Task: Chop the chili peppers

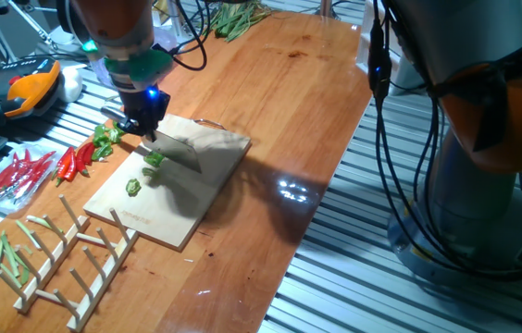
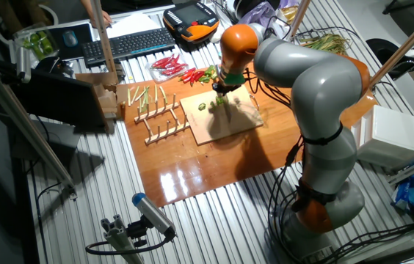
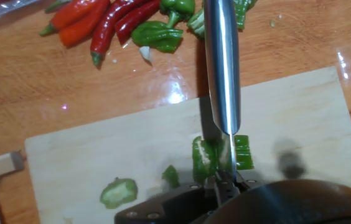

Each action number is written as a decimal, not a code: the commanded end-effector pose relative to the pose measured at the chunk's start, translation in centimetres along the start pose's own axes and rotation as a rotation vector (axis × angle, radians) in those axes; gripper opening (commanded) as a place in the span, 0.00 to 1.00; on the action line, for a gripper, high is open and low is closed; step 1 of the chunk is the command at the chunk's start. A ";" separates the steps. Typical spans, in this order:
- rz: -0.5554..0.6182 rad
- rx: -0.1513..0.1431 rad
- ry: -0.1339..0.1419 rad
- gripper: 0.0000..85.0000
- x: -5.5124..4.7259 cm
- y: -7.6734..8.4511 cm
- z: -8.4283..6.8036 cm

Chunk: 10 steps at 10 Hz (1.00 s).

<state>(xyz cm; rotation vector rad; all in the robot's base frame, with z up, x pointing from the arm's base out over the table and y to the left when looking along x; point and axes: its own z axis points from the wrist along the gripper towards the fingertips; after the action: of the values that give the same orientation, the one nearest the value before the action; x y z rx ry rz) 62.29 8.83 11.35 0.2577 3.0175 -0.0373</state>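
1. The gripper grasps a knife; its blade stands over the board.
2. The pepper lies on the board under the blade, with cut chunks lying just beside it.
3. Chopping looks to be midway.
4. Next, I judge, the blade must press straight down through the pepper, then shift along for another cut.

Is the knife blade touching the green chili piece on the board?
Touching. In the hand view the blade comes down into the chili piece, with green showing on both sides of it.
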 end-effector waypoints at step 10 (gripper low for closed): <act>0.027 -0.060 0.040 0.00 3.8 3.7 -2.4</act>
<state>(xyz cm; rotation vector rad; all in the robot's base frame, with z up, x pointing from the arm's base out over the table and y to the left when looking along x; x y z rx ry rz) 58.90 13.24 13.18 0.2956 3.0473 0.0543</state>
